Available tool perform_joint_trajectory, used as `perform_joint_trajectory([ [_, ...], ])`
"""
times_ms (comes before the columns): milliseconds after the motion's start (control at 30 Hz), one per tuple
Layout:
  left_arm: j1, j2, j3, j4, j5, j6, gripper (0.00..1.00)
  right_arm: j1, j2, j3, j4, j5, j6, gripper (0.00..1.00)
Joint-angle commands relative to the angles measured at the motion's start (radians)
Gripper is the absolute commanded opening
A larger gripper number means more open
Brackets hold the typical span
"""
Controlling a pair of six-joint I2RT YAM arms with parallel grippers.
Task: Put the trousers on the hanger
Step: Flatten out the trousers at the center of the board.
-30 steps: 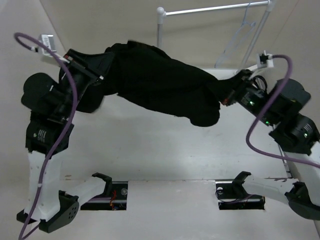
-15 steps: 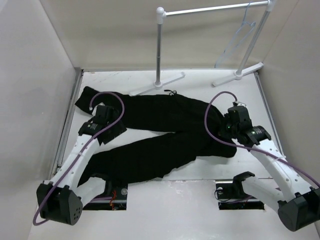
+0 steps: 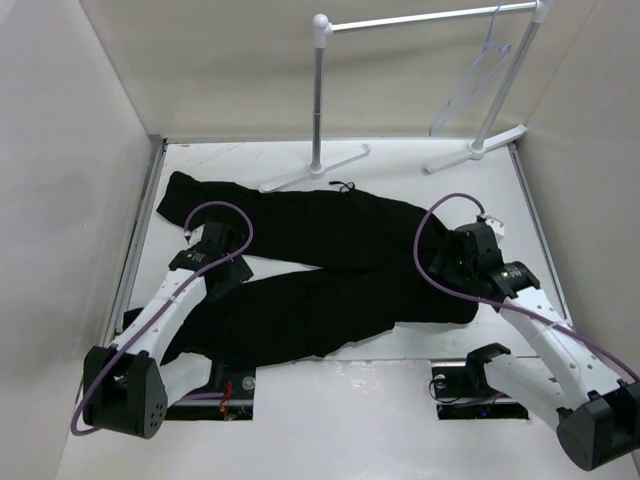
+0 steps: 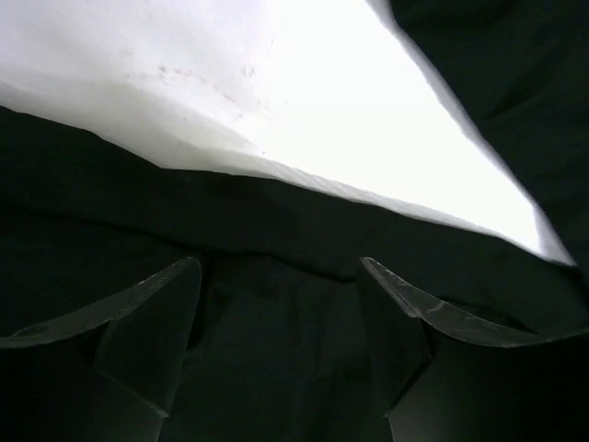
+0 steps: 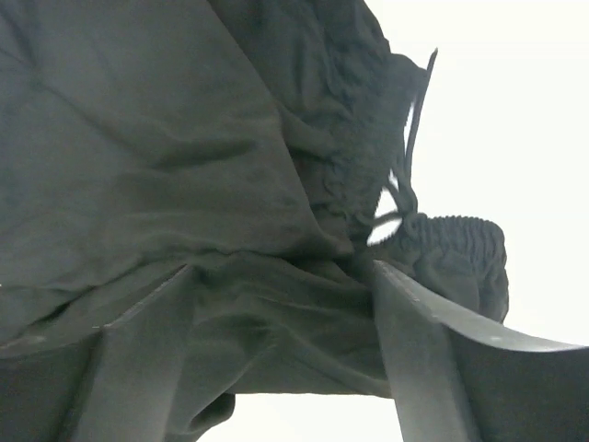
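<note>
The black trousers (image 3: 340,270) lie flat across the table, legs running left and the drawstring waist (image 5: 451,244) at the right. My left gripper (image 3: 222,262) sits low on a leg; in the left wrist view its jaws (image 4: 281,276) stand open over slack black fabric (image 4: 276,230). My right gripper (image 3: 455,262) rests at the waist end, open, with loose cloth (image 5: 184,138) lying between its fingers (image 5: 423,331). The pale wire hanger (image 3: 480,62) hangs from the rack's bar at the back right, well away from both grippers.
A white tubular rack (image 3: 420,18) stands at the back, its post (image 3: 318,100) and feet (image 3: 475,152) just behind the trousers. Pale walls close in the table on the left (image 3: 70,180) and right (image 3: 590,150).
A second ago both grippers held the trousers stretched in the air. The trousers have come down flat on the table, and both grippers have opened and let go.
</note>
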Motion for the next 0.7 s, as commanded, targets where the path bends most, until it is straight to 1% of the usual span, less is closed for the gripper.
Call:
perform_joint_trajectory([
  [0, -0.042, 0.027, -0.041, 0.037, -0.011, -0.018, 0.63, 0.015, 0.031, -0.041, 0.012, 0.033, 0.087, 0.73],
  [67, -0.083, 0.049, -0.070, 0.054, -0.013, -0.045, 0.56, 0.016, 0.073, -0.066, 0.032, 0.014, 0.111, 0.61],
  [100, -0.100, 0.056, -0.086, 0.070, -0.017, -0.059, 0.52, 0.016, 0.094, -0.072, 0.039, -0.001, 0.117, 0.51],
  [133, -0.118, 0.073, -0.113, 0.097, -0.021, -0.074, 0.44, 0.016, 0.126, -0.078, 0.053, -0.036, 0.134, 0.32],
  [167, -0.122, 0.089, -0.127, 0.114, -0.022, -0.084, 0.37, 0.032, 0.143, -0.077, 0.053, -0.067, 0.150, 0.24],
  [200, -0.114, 0.099, -0.135, 0.125, -0.027, -0.085, 0.31, 0.062, 0.155, -0.077, 0.052, -0.096, 0.169, 0.19],
  [233, -0.099, 0.107, -0.139, 0.133, -0.040, -0.085, 0.27, 0.103, 0.162, -0.083, 0.052, -0.119, 0.193, 0.17],
  [267, -0.070, 0.113, -0.138, 0.140, -0.063, -0.082, 0.23, 0.166, 0.171, -0.087, 0.056, -0.150, 0.225, 0.18],
  [333, -0.024, 0.104, -0.107, 0.136, -0.080, -0.076, 0.21, 0.260, 0.183, -0.067, 0.049, -0.174, 0.226, 0.30],
  [367, -0.007, 0.083, -0.078, 0.130, -0.090, -0.071, 0.21, 0.285, 0.171, -0.035, 0.015, -0.161, 0.192, 0.41],
  [400, -0.005, 0.055, -0.049, 0.123, -0.096, -0.065, 0.22, 0.265, 0.142, -0.006, -0.003, -0.124, 0.163, 0.56],
  [433, -0.011, 0.038, -0.026, 0.119, -0.102, -0.061, 0.24, 0.238, 0.113, 0.024, -0.016, -0.090, 0.140, 0.70],
  [467, -0.028, 0.023, 0.009, 0.108, -0.100, -0.053, 0.31, 0.174, 0.081, 0.072, -0.022, -0.066, 0.097, 0.82],
  [500, -0.049, 0.021, 0.034, 0.099, -0.099, -0.048, 0.35, 0.121, 0.070, 0.101, -0.016, -0.066, 0.067, 0.86],
  [533, -0.101, 0.027, 0.076, 0.075, -0.094, -0.047, 0.42, 0.042, 0.067, 0.136, -0.001, -0.088, 0.034, 0.88],
  [567, -0.143, 0.039, 0.101, 0.059, -0.094, -0.047, 0.45, -0.015, 0.074, 0.153, 0.015, -0.111, 0.020, 0.88],
  [600, -0.215, 0.059, 0.130, 0.044, -0.094, -0.054, 0.47, -0.093, 0.089, 0.170, 0.038, -0.148, 0.016, 0.86],
  [633, -0.271, 0.076, 0.146, 0.039, -0.091, -0.062, 0.48, -0.150, 0.105, 0.167, 0.070, -0.167, 0.019, 0.78],
  [667, -0.343, 0.098, 0.166, 0.038, -0.079, -0.079, 0.48, -0.181, 0.119, 0.155, 0.098, -0.173, 0.025, 0.71],
])
